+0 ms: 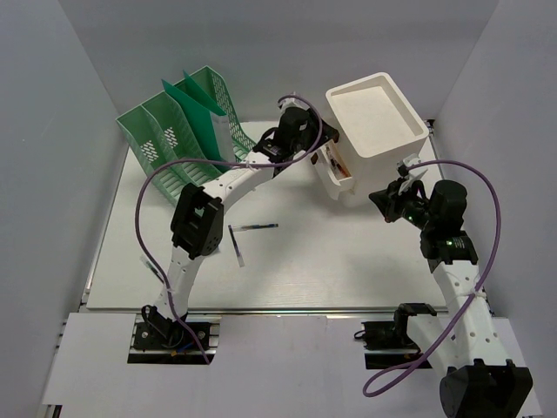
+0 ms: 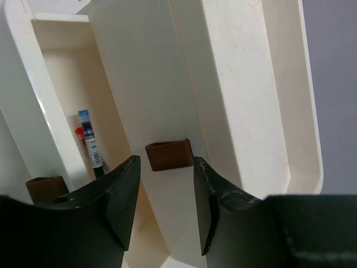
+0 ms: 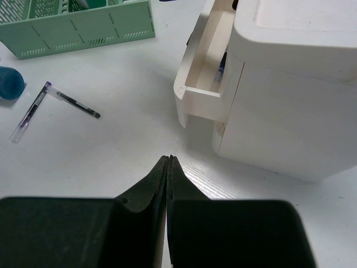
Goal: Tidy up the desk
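White drawer box (image 1: 387, 148), pens (image 2: 93, 151) in drawer (image 3: 196, 103) partly hidden, left jaws spread before brown handle (image 2: 169, 155), right jaws pressed together

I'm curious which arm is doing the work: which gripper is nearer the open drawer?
Left. The left gripper is right at the brown handle of the closed drawer above the open one, jaws apart. The right gripper sits shut, back from the drawer, over the desk.

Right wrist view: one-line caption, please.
Shut right claw over the desk, facing the white drawer box, drawer open; two pens at left.
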### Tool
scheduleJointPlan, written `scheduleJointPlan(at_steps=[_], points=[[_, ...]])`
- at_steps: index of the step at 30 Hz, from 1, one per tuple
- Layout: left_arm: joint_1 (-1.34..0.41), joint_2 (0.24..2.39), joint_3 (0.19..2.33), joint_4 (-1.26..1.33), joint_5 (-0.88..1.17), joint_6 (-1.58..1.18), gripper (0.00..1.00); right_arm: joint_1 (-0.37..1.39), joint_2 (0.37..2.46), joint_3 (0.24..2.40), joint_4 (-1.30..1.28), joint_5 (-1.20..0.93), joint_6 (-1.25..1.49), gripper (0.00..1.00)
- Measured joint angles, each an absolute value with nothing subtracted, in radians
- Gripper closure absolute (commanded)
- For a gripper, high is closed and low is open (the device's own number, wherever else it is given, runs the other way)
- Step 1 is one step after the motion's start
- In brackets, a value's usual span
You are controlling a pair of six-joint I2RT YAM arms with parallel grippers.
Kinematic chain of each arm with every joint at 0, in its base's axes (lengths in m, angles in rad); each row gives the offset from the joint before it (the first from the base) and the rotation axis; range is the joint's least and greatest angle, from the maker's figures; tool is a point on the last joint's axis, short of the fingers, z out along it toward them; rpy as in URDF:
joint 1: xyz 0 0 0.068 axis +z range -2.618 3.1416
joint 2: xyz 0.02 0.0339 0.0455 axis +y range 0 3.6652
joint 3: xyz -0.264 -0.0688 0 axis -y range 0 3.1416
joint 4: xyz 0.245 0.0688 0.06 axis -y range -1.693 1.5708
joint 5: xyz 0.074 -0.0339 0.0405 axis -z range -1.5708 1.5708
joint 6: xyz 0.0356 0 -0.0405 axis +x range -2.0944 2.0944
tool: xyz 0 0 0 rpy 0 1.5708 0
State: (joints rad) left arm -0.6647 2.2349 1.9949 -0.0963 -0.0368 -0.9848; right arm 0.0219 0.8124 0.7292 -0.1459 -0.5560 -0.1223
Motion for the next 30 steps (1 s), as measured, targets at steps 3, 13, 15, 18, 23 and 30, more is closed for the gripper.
scheduleJointPlan(at_steps=[3,13,15,18,23,30], points=[[-0.659,2.25,2.011,-0.097,-0.034,-0.993,0.45,0.02,0.816,0.729,-0.146,-0.561,-0.122,1.0],[-0.633,2.145,1.94,-0.183,0.013,-0.841,0.84,0.019,0.826,0.729,-0.224,-0.81,-0.323,0.49],[-0.63,2.023,1.818,-0.197,0.03,-0.765,0.75,0.025,0.844,0.729,-0.271,-0.888,-0.42,0.39],[-0.63,1.769,1.579,-0.225,0.045,-0.642,0.44,0.053,0.886,0.73,-0.36,-0.971,-0.554,0.32],[-0.633,1.34,1.222,-0.212,0.009,-0.459,0.28,0.158,0.947,0.738,-0.426,-1.018,-0.689,0.32],[-0.633,1.002,0.865,-0.197,-0.111,-0.278,0.23,0.374,1.173,0.914,-0.452,-0.913,-0.755,0.37]])
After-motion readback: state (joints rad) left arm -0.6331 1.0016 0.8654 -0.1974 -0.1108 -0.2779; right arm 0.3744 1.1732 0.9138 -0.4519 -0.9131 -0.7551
